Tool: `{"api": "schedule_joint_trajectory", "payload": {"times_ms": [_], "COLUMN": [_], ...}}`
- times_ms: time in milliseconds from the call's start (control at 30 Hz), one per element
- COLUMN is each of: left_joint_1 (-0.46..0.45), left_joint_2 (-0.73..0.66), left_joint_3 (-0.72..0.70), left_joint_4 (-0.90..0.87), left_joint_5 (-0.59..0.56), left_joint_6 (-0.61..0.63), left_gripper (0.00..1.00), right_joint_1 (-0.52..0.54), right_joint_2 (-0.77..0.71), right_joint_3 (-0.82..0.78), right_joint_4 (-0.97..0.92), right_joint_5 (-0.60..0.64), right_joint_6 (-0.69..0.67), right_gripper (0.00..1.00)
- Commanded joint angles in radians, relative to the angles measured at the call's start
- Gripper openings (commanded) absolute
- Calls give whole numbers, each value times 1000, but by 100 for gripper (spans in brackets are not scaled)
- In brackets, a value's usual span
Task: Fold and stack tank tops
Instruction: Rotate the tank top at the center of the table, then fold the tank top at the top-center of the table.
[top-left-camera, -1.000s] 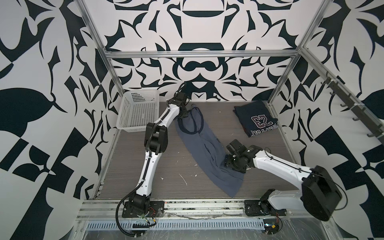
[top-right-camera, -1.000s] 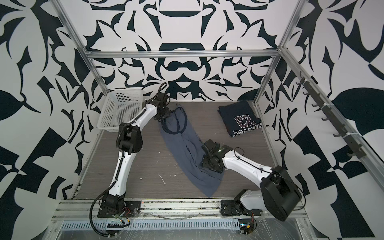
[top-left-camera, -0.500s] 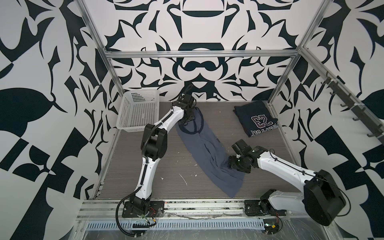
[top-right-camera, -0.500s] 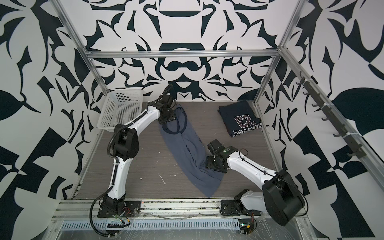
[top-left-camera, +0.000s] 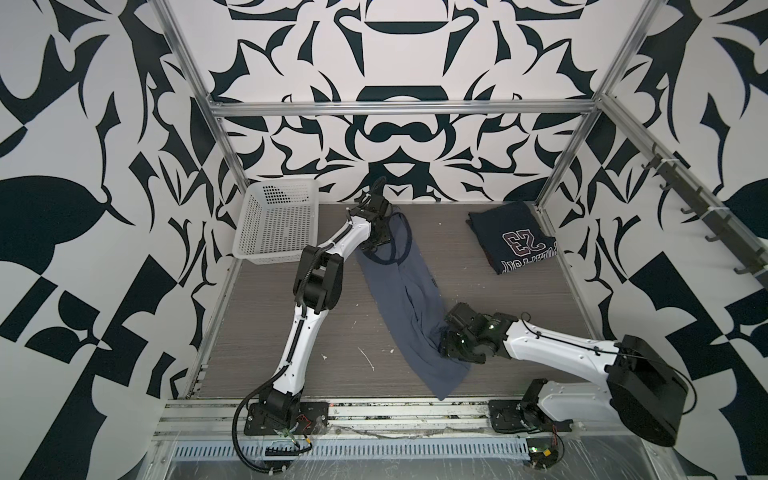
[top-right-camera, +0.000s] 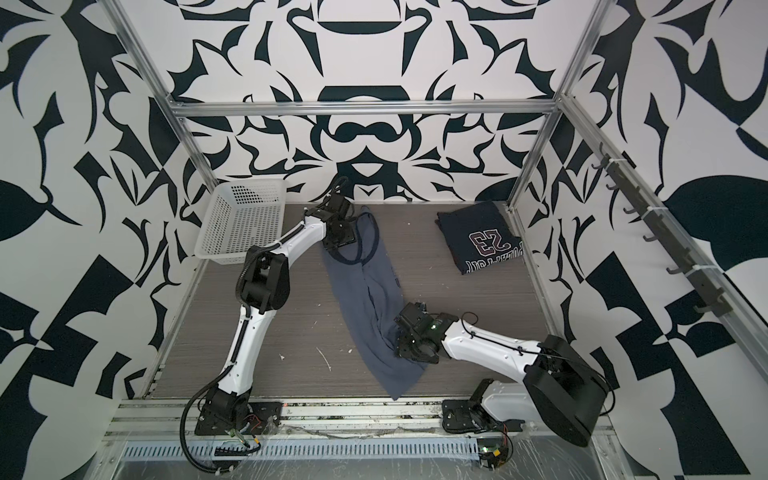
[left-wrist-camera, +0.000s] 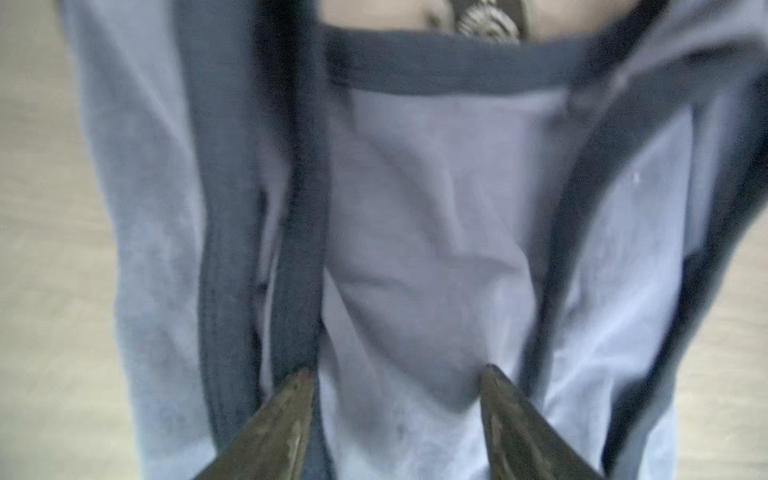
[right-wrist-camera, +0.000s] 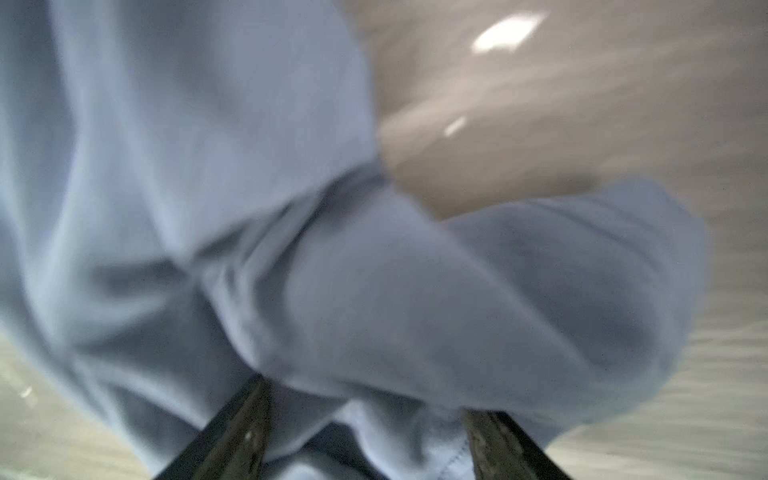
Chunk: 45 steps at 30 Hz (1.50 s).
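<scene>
you're about halfway: the navy top (top-left-camera: 513, 241) lies folded in the desk's (top-left-camera: 266, 332) far right corner. the grey top (top-left-camera: 401, 291) lies stretched out mid-desk, not yet folded up. its long axis runs slantwise, with the neck toward the far edge and the hem near the near edge. the left gripper's (left-wrist-camera: 397, 376) jaws stand wide over the neck. the right gripper's (right-wrist-camera: 365, 399) jaws are wide too, with cloth bunched between them.
</scene>
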Motion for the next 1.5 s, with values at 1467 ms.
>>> {"api": "schedule_joint_trajectory", "payload": {"times_ms": [1467], "left_joint_1": [-824], "left_joint_2": [-1172], "left_joint_3": [-1499], "left_joint_4": [264], "left_joint_5": [107], "left_joint_6": [-613], "left_gripper": [76], "right_joint_1": [-293], "right_joint_2": [-159], "right_joint_3": [-55], "right_joint_4": [-205], "right_joint_5": [-236], "right_joint_6": [-321], "right_gripper": [54]}}
